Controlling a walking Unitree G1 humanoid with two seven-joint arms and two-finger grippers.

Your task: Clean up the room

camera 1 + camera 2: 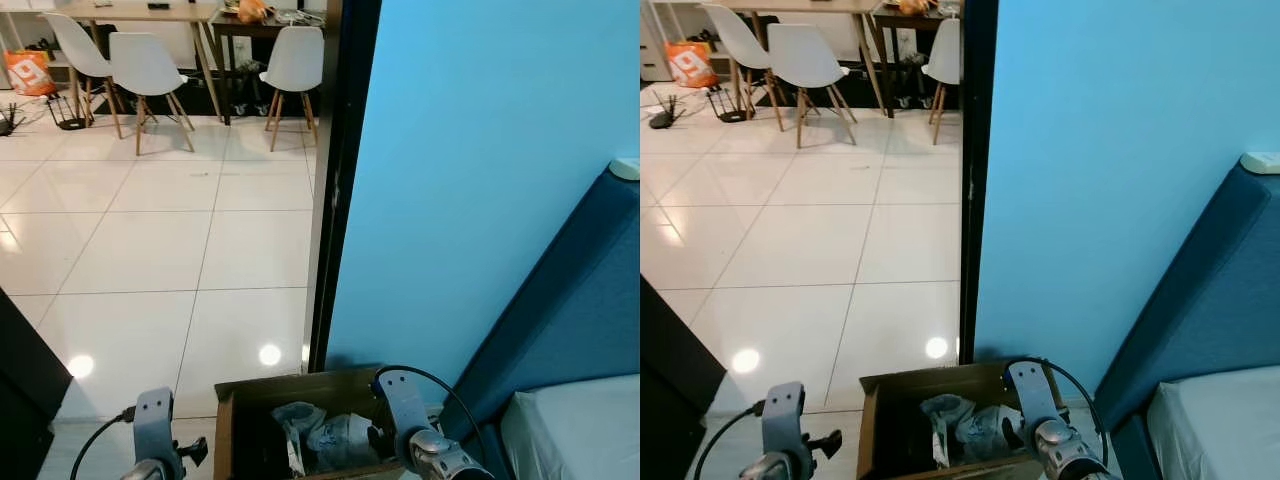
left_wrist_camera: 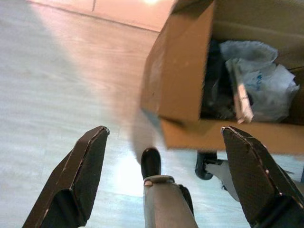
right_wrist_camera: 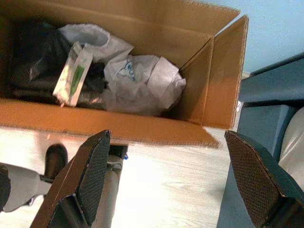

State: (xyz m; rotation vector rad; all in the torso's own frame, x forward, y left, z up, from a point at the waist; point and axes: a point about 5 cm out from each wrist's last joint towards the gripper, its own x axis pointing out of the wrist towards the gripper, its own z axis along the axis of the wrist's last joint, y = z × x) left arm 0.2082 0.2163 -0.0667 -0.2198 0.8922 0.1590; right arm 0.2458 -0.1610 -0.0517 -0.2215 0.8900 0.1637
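An open brown cardboard box [image 1: 232, 405] is sitting on the pale floor [image 1: 150, 260] right in front of the robot, its far rim close to the foot of a bright blue wall [image 1: 470, 160]. Inside it, crumpled white plastic bags [image 3: 142, 80] are lying against the end nearer the blue wall, a flat white-and-green packet [image 3: 72, 73] is leaning beside them, and dark material is filling the other end.

The left gripper [image 2: 164, 175] is hanging over bare floor just beside the box's outer side wall, its two black fingers [image 2: 80, 175] spread wide with nothing between them. The right gripper [image 3: 171, 180] is hovering above the box's near edge — fingers [image 3: 90, 175] likewise spread wide and empty.

To the robot's right, the slanted dark blue upholstered bed frame [image 1: 570, 300] is standing very near the box, leaving only a narrow strip of floor. To the left, past a black door frame [image 1: 340, 180], glossy white tiles are stretching open toward white chairs with wooden legs [image 1: 145, 70] at a wooden surface [image 1: 140, 12]. An orange bag [image 1: 30, 72] is sitting on the tiles beyond the chairs.
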